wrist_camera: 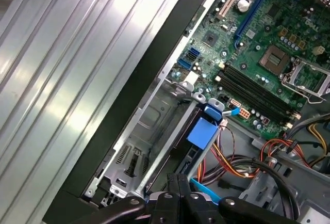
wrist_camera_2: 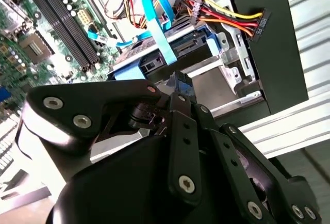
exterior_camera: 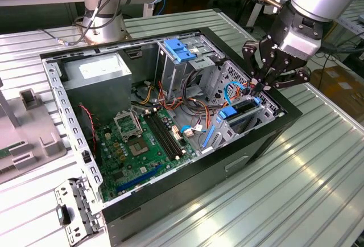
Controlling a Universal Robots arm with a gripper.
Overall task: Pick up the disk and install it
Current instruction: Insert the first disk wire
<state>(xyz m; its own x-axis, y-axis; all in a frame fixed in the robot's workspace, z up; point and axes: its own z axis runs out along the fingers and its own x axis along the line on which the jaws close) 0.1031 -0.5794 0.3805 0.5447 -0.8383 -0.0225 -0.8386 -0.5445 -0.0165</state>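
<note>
The disk sits tilted in the open bay at the front corner of the computer case, on the exterior view's right. Its blue carrier frame lies between the bay's metal walls, with one end raised toward the case's open top. The gripper hangs over that corner of the case. In the second wrist view its fingertips are pressed together at the disk's raised end. A flat blue data cable loops over the disk, further inside the case. Beside the cable, a bundle of red, yellow and orange wires runs to a black plug near the case's black wall. On the case floor lies the green motherboard, with its long dark memory slots. The grey power supply fills the case's far corner, and a blue plastic bracket tops the metal cage at the case's back edge. The case lies on its side on a ribbed metal table.
</note>
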